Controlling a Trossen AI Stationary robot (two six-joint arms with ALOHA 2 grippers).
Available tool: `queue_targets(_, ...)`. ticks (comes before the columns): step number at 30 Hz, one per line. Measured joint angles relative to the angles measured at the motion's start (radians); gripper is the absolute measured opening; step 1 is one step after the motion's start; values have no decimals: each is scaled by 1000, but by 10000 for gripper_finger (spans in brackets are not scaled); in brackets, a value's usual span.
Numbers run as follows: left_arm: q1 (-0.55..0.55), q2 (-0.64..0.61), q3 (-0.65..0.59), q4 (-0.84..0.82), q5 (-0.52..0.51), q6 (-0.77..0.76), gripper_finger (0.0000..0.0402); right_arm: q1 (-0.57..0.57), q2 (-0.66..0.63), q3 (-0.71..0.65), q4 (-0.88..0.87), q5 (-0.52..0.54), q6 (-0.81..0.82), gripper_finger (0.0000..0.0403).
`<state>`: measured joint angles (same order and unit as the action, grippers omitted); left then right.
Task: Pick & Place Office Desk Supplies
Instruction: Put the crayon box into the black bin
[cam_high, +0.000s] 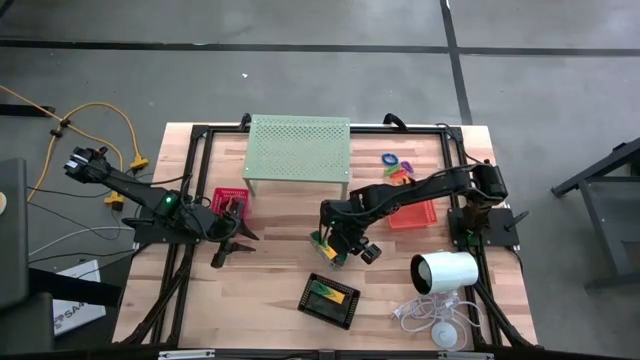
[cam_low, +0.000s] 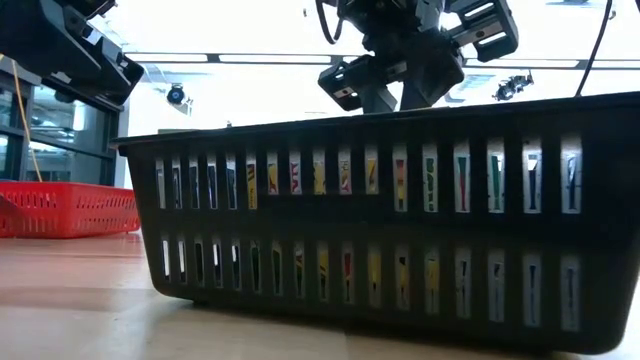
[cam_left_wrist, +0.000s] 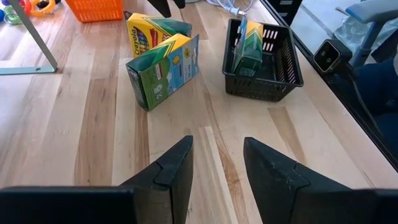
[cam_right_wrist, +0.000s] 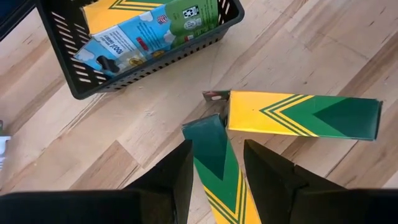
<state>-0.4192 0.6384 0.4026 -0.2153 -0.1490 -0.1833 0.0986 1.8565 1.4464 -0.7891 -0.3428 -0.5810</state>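
Observation:
Two yellow-and-green crayon boxes (cam_high: 325, 248) are at the table's middle. One (cam_right_wrist: 305, 115) lies beside my right gripper (cam_right_wrist: 217, 155), which is part open above the other (cam_right_wrist: 217, 168). In the left wrist view both boxes (cam_left_wrist: 163, 59) look upright. A third box (cam_right_wrist: 143, 37) lies in the black basket (cam_high: 330, 298) near the front edge. My left gripper (cam_left_wrist: 217, 168) hovers open at the table's left, touching nothing. Small coloured rings (cam_high: 395, 165) lie at the far right. My right gripper hovers above the crayon box without holding it, its two fingers part open and slanting down. The box's dark green end (cam_right_wrist: 208, 134) shows between the fingertips, below them. The box stands on the wood.
A pale green perforated stand (cam_high: 298, 150) stands at the far middle. A red tray (cam_high: 230, 200) sits at the left and an orange tray (cam_high: 413, 213) at the right. A white cylinder (cam_high: 445, 272) with white cable lies near the front right. Bare wood shows at the front left.

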Motion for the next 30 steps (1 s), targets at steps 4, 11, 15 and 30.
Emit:
queue_targets(4, 0, 0, 0, 0, 0, 0, 136, 0, 0, 0, 2, -8, 0, 130)
queue_targets(11, 0, 0, 0, 0, -5, 0, 136, 0, -1, 0, 16, -29, -24, 130)
queue_targets(15, 0, 0, 0, 0, -4, 0, 136, 0, -1, 0, 16, -23, -31, 130)
queue_targets(30, 0, 0, 0, 0, -3, 0, 136, 0, -1, 0, 22, 4, -26, 198)
